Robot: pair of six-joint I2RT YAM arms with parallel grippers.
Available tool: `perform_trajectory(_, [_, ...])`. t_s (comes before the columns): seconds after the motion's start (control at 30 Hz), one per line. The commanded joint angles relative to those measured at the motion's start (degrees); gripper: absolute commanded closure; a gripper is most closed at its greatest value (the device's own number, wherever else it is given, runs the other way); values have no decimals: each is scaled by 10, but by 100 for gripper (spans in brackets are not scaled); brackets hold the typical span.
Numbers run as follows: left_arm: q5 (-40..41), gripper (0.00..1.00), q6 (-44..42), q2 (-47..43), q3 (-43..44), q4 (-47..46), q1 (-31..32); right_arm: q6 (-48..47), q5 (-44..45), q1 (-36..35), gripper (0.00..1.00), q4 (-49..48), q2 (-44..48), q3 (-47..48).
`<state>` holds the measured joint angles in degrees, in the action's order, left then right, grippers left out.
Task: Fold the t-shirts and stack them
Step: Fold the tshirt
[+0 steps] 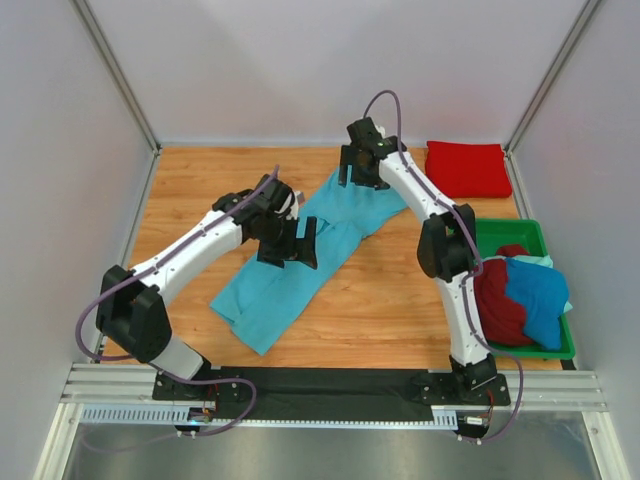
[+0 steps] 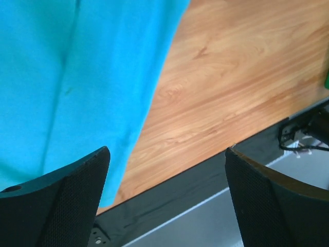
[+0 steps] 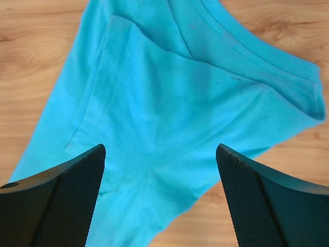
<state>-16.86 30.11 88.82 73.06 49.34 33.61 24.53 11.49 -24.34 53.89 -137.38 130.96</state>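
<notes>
Both the left jaws and the right jaws stand wide apart, gripping nothing, over the light turquoise t-shirt [image 1: 268, 300].

The turquoise shirt [image 3: 169, 103] is soft matt cloth, seams stitched — the table [image 2: 231, 77] smooth wood, faintly glossy. The finger pads [image 3: 61, 200] are black, finely dimpled; the tray [image 1: 520, 233] is shiny plastic.

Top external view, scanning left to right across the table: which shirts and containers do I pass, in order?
The turquoise t-shirt → folded red t-shirt → green tray, and in it the dark red t-shirt, then the blue t-shirt.
</notes>
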Motion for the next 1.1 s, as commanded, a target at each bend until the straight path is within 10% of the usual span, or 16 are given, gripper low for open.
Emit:
perform_trajectory(0.0, [64,0,-69,26,10,55,-23,-1,18,-16,10,17,62,-23])
perform_trajectory(0.4, [102,1,-86,184,-36,5,-47,-11,25,-60,9,6,-58,54])
perform_trajectory(0.83, [-120,3,228,154,-149,-246,64,-156,-52,-64,11,-52,-159,138])
perform_trajectory(1.07, [-12,3,129,85,-35,-97,62,-143,-63,-50,12,-93,-139,178])
